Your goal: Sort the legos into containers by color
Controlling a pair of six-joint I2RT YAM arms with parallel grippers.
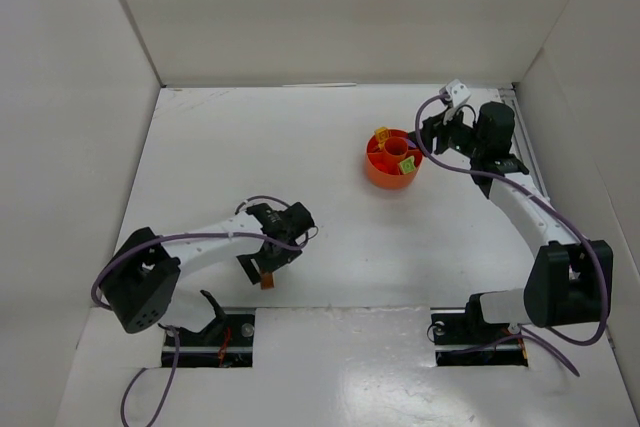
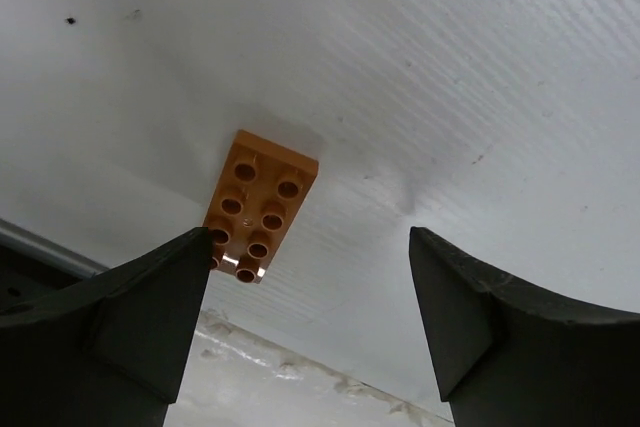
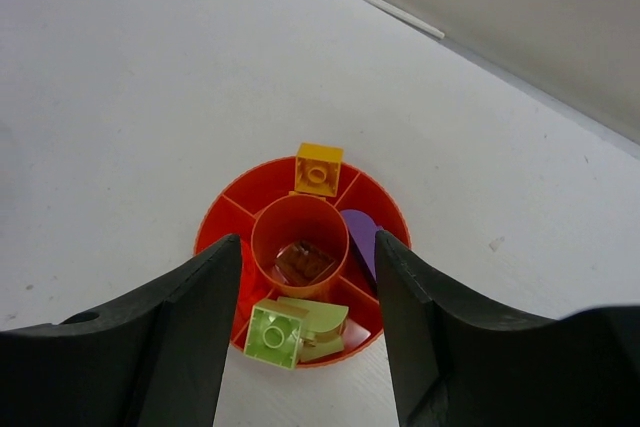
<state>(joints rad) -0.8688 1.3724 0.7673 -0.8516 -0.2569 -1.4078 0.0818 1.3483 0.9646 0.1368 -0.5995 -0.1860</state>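
Left hand (image 2: pixel 310 247): spread wide, holding nothing. It is low over the tabletop (image 1: pixel 250 147), near its own arm's base. An orange brick (image 2: pixel 258 205) with two rows of four studs lies flat on the tabletop, studs up, in the gap between the fingers. The brick is off-centre: its near end sits at the tip of the finger (image 2: pixel 150 297) on the picture-left side of the left wrist view, and whether the two touch cannot be told. The other finger stands well apart from it. In the top view this brick (image 1: pixel 267 280) shows as a small orange spot at the left hand (image 1: pixel 260 269).

Right hand (image 3: pixel 308 242): spread, holding nothing. It is poised above the dish (image 3: pixel 215 222), one finger on each side of the dish in the right wrist view. In the top view the right hand (image 1: pixel 432 139) is just beside the dish (image 1: pixel 378 175), at the far right of the tabletop.

Dish contents:
- Hub (image 3: pixel 298 217): one brown brick (image 3: pixel 303 262) inside.
- Far compartment: one yellow brick (image 3: pixel 319 168), projecting above the rim.
- Right compartment: one purple piece (image 3: pixel 360 237).
- Near compartment: one green brick (image 3: pixel 275 335), tilted over the rim, and one green curved piece (image 3: pixel 320 322) touching it.

The orange brick is well apart from the dish.
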